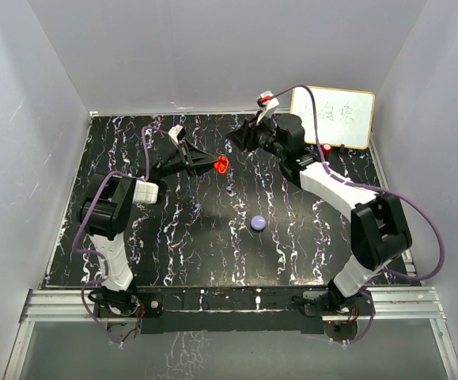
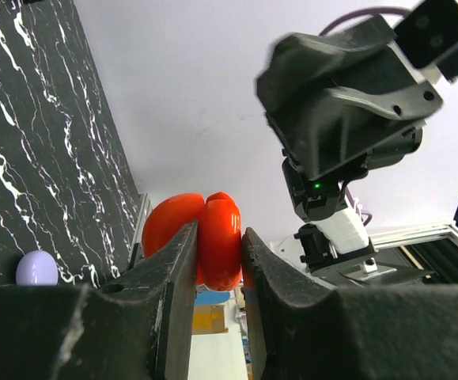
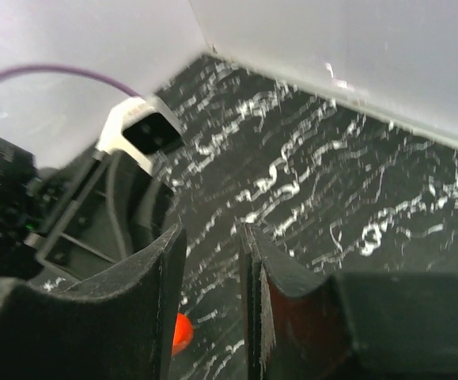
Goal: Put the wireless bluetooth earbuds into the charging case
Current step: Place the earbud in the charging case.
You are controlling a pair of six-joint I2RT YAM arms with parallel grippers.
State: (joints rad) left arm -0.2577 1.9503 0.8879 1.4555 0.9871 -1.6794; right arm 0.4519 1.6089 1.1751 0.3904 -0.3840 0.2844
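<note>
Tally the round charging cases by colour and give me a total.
red charging case: 1, clamped between the left fingers, off the table
purple charging case: 1, lying on the table
Total: 2

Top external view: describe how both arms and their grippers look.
Both match: the left arm and right arm have white links between bulky black joint housings, each trailing a purple cable. The left gripper and right gripper are black, each with two broad wedge-shaped fingers. A white-cased camera rides each wrist.
</note>
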